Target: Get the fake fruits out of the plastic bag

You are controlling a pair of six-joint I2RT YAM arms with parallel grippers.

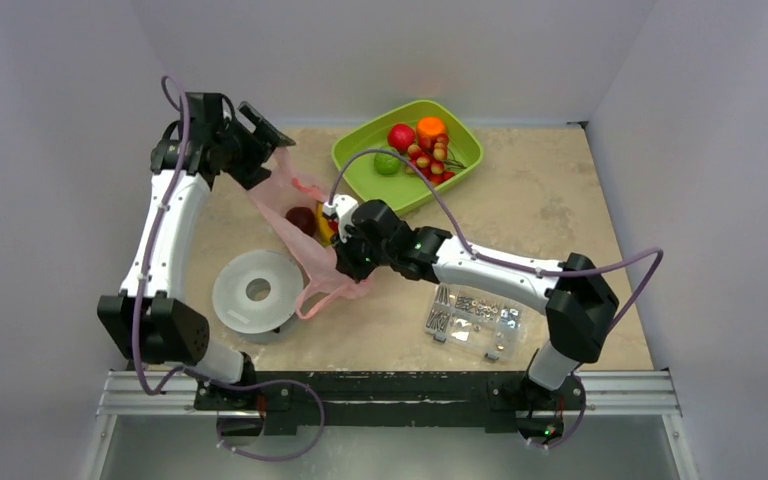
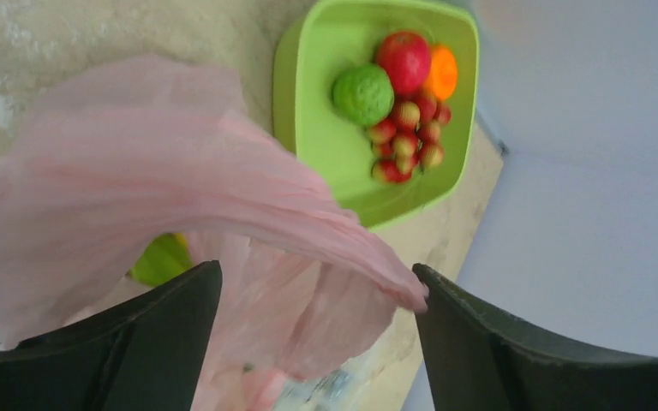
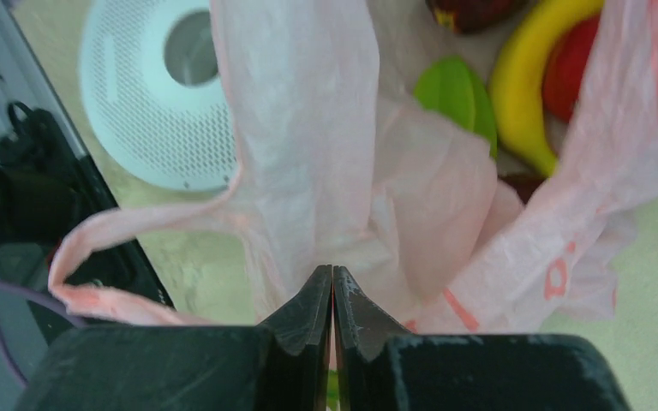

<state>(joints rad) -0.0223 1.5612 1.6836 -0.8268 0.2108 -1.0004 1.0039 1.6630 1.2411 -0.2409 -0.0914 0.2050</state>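
We see the thin, crinkly pink plastic bag [image 1: 317,268] lying on the beige mottled tabletop [image 1: 540,200], left of centre. It sits between the two arms, with its mouth turned towards the far side. The right gripper [image 3: 332,278] has its two black fingers pressed together on a fold of the bag's film near one looped handle, so it grips the bag at its near edge. The left gripper [image 2: 317,274] is at the bag's far upper edge with its jaws wide apart. Pink film bunches in the gap and reaches the inner face of one finger, though we cannot tell whether it is caught there. Inside the bag the right wrist view shows a yellow banana [image 3: 523,94], a green fruit [image 3: 454,94], a red fruit [image 3: 570,64] and a dark red one [image 3: 471,8]. Beyond the bag, a lime-green plastic tray [image 2: 326,163] holds a red apple [image 1: 401,137], an orange [image 1: 431,127], a bumpy green ball-shaped fruit [image 1: 387,163] and a cluster of small red fruits [image 1: 430,160]. A white perforated disc [image 1: 235,295] lies just beside the bag on the near left. A clear rigid box of small parts [image 1: 475,320] sits near the right arm.
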